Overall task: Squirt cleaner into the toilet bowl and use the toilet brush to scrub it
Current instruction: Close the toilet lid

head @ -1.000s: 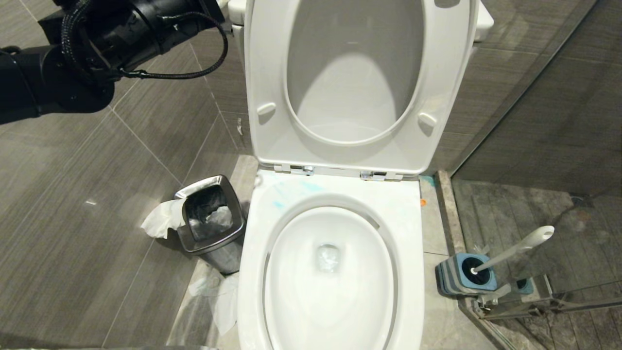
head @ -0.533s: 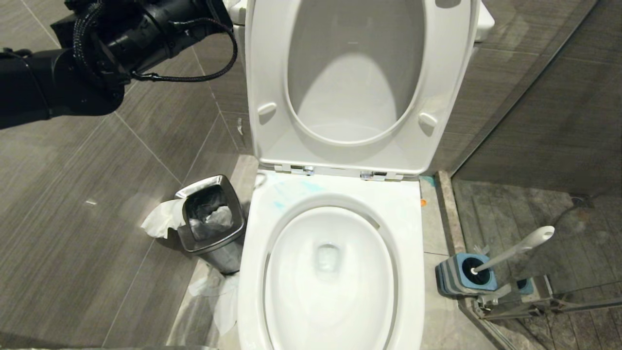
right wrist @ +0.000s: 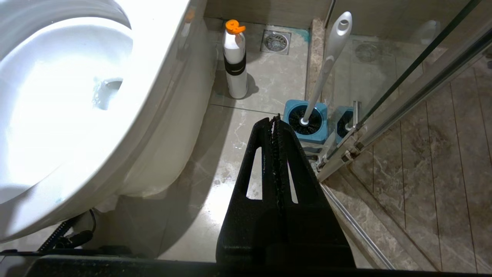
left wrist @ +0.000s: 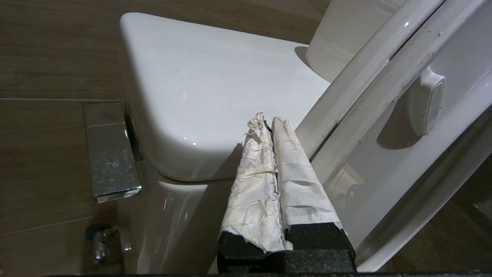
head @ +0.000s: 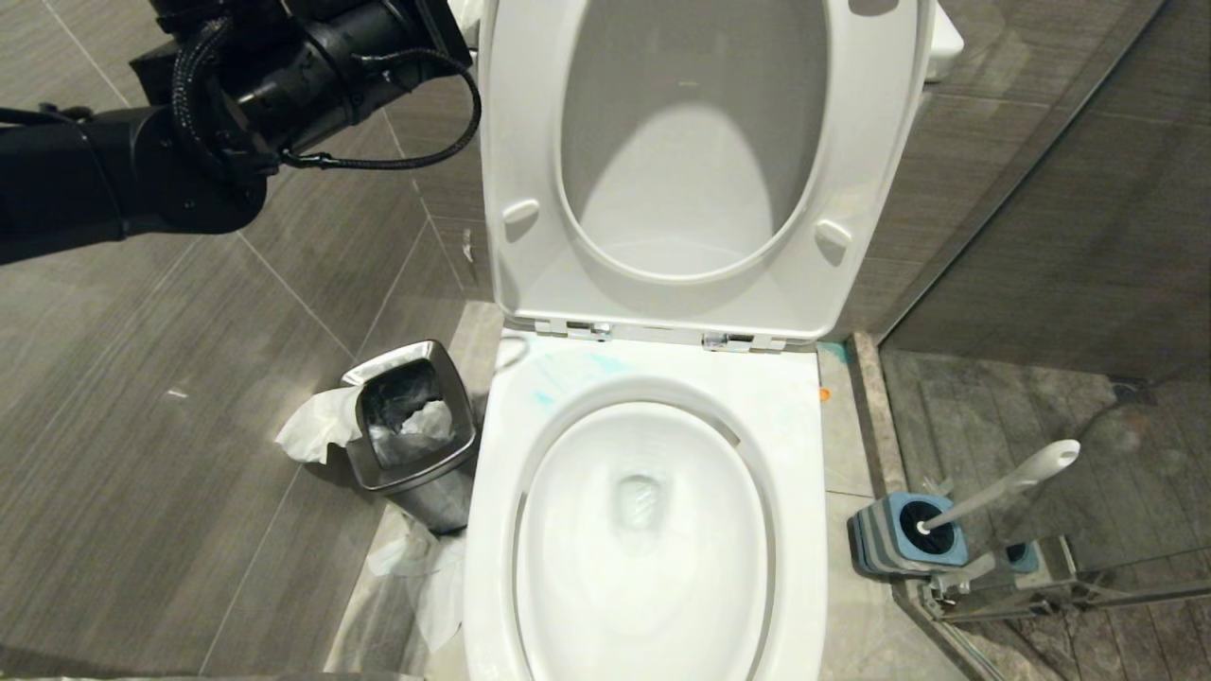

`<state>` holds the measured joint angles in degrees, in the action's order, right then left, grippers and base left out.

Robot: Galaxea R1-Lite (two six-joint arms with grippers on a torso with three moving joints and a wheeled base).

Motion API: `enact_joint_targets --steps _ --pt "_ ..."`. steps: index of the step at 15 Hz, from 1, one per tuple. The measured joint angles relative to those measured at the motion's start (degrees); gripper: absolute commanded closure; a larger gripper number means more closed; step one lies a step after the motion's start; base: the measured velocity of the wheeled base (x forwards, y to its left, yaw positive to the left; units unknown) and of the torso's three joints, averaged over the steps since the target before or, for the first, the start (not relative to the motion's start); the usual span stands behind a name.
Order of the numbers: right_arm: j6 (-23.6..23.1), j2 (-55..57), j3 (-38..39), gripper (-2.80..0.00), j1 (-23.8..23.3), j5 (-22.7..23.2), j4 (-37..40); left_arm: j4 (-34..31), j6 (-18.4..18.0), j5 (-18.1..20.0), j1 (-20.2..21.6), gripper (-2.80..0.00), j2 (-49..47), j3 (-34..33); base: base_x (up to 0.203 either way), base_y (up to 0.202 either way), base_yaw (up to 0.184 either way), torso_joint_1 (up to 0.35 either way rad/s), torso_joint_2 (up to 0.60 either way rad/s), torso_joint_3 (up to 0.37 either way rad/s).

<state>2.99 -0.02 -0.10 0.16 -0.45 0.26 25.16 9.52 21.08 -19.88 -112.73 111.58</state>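
From the head view we see the toilet bowl point(head: 643, 530) with faint turquoise cleaner point(head: 544, 397) smeared on its rear rim, and the toilet brush point(head: 1003, 487) in its holder point(head: 894, 549) right of the bowl. In the left wrist view, our left claw point(left wrist: 269, 121), pressed together and empty, sits beside the raised seat point(left wrist: 388, 100) near the tank point(left wrist: 215, 100). In the right wrist view, our right claw point(right wrist: 275, 121) is closed and empty above the floor, near the brush.

Glossy ceramic, brushed steel, matt tile

Toilet bowl point(head: 643, 407) glossy smooth white ceramic; seat point(head: 530, 142) shiny plastic. Waste bin point(head: 416, 473) brushed steel, crumpled tissue point(head: 307, 430) beside it. Toilet brush point(head: 1017, 478) smooth plastic handle. Left gripper point(left wrist: 269, 123) fingers wrapped in wrinkled pale tape; right gripper point(right wrist: 276, 120) rough matt black. Wall tiles point(head: 142, 378) matt, wood-grained.
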Motion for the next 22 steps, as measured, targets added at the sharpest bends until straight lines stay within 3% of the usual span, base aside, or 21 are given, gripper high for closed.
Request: enact_joint_targets --steps 3,7,9,15,22 --pt "0.0 0.0 0.0 0.00 0.0 0.0 0.0 -1.4 1.1 2.2 -0.1 0.00 0.3 -0.6 0.000 0.000 0.000 0.000 0.00 0.000" --pt "0.0 0.0 0.0 0.00 0.0 0.0 0.0 -7.2 7.3 10.1 -0.2 0.00 2.3 -0.8 0.000 0.000 0.000 0.000 0.00 0.000" --pt "0.0 0.0 0.0 0.00 0.0 0.0 0.0 -10.1 8.6 12.5 -0.2 0.00 3.3 -0.8 0.000 0.000 0.000 0.000 0.00 0.000" --pt "0.0 0.0 0.0 0.00 0.0 0.0 0.0 -18.8 14.1 13.2 0.2 0.00 6.6 -0.8 0.000 0.000 0.000 0.000 0.00 0.000" --pt "0.0 0.0 0.0 0.00 0.0 0.0 0.0 -31.9 14.5 14.7 0.4 0.00 10.8 -3.5 0.000 0.000 0.000 0.000 0.00 0.000"
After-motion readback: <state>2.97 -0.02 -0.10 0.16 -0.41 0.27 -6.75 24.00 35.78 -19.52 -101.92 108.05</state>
